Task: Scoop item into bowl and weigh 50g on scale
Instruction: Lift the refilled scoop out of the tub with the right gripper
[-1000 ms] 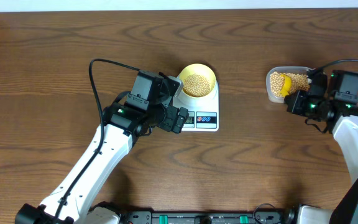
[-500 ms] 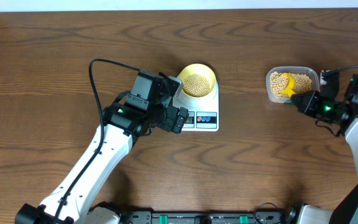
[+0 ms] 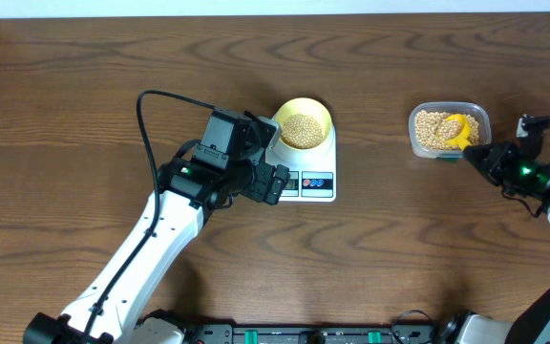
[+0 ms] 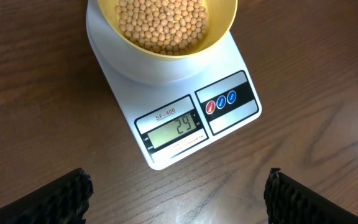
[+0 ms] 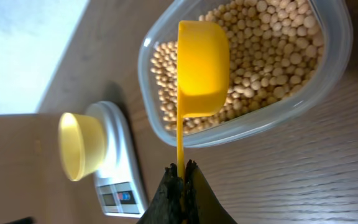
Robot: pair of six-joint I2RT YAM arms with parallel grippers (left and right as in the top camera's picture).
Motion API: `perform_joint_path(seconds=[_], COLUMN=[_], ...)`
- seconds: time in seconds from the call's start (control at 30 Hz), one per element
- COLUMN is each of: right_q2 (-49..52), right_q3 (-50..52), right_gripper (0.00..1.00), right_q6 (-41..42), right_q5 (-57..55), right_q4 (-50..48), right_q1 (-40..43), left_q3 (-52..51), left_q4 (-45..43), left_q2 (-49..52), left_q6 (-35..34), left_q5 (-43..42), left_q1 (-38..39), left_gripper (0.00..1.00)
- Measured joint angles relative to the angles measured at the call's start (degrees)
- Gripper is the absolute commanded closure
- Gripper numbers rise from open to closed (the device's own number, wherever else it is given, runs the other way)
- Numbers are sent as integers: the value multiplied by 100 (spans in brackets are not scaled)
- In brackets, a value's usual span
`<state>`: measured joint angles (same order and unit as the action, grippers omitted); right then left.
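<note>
The right gripper (image 5: 181, 175), jaws pressed together, pinches the thin handle end of a bright yellow scoop (image 5: 202, 68); the cup of the scoop hangs over the clear plastic tub (image 5: 263, 119), above the heap of beans (image 5: 272, 43) inside; whether the cup itself carries any cannot be told. Seen from overhead, gripper and tub sit toward the table's (image 3: 399, 258) 3 o'clock edge, the gripper at about 4 o'clock of the tub.

Across the table the left gripper (image 4: 179, 198) hovers with jaws spread wide and nothing between them, just beside the scale (image 4: 179, 78) at its 9 o'clock side in the overhead view. The pale yellow bowl (image 4: 219, 34) stands on the scale's platform at the 12 o'clock end, partly filled with beans; the display (image 4: 174, 129) at the 6 o'clock end reads 29, with red and blue buttons (image 4: 220, 103) at its 3 o'clock.
</note>
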<state>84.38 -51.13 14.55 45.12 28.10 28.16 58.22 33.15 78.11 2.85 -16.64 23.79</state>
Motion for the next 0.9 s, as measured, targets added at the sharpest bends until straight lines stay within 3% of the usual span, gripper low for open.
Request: perform_joint_path(seconds=[0.57,0.9], right_q2=[0,0], right_q3=[2,2], right_gripper=[99,99], right_q6=[310,439], right_q5=[1307,1895], right_q4=[264,249], right_q1=[964,1104], left_q3=[0,0], left_q4=[2,0], left_q2=[0,0], left_q6=[0,0], left_q5=[0,0], left_q1=[0,0], left_gripper=[10,10])
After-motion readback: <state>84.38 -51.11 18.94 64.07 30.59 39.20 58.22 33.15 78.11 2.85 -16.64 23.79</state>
